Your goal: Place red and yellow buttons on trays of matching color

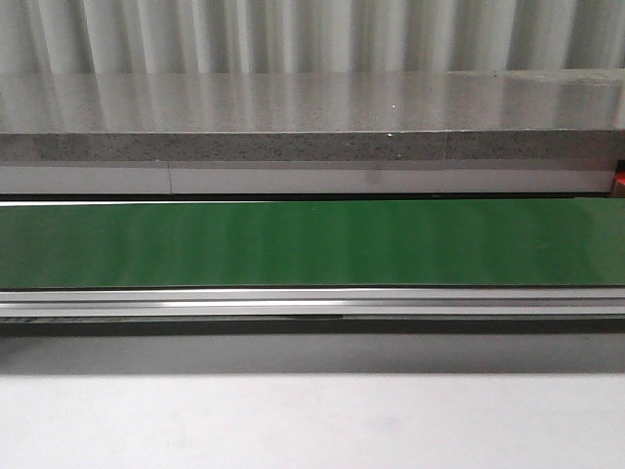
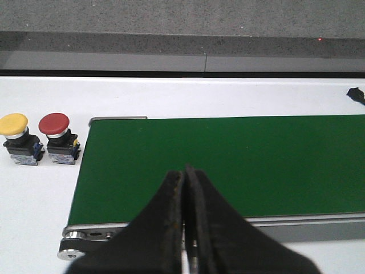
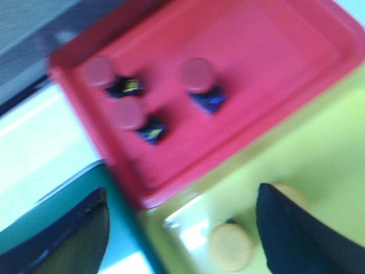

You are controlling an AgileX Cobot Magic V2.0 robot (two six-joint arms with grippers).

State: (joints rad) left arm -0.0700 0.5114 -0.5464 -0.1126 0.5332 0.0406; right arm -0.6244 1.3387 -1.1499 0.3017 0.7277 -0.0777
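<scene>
The green conveyor belt (image 2: pixel 228 165) is the landmark here. Off its end, on the white table (image 2: pixel 34 194), a yellow button (image 2: pixel 17 138) and a red button (image 2: pixel 59 138) stand upright side by side, apparently waiting to be sorted. The left gripper (image 2: pixel 185 177) hangs over the belt's near edge with its jaws pressed together and nothing between them. The right gripper (image 3: pixel 182 228) is spread wide and empty above the yellow tray (image 3: pixel 308 154), which touches the red tray (image 3: pixel 256 74) holding three red buttons (image 3: pixel 197 77); this suggests a release.
</scene>
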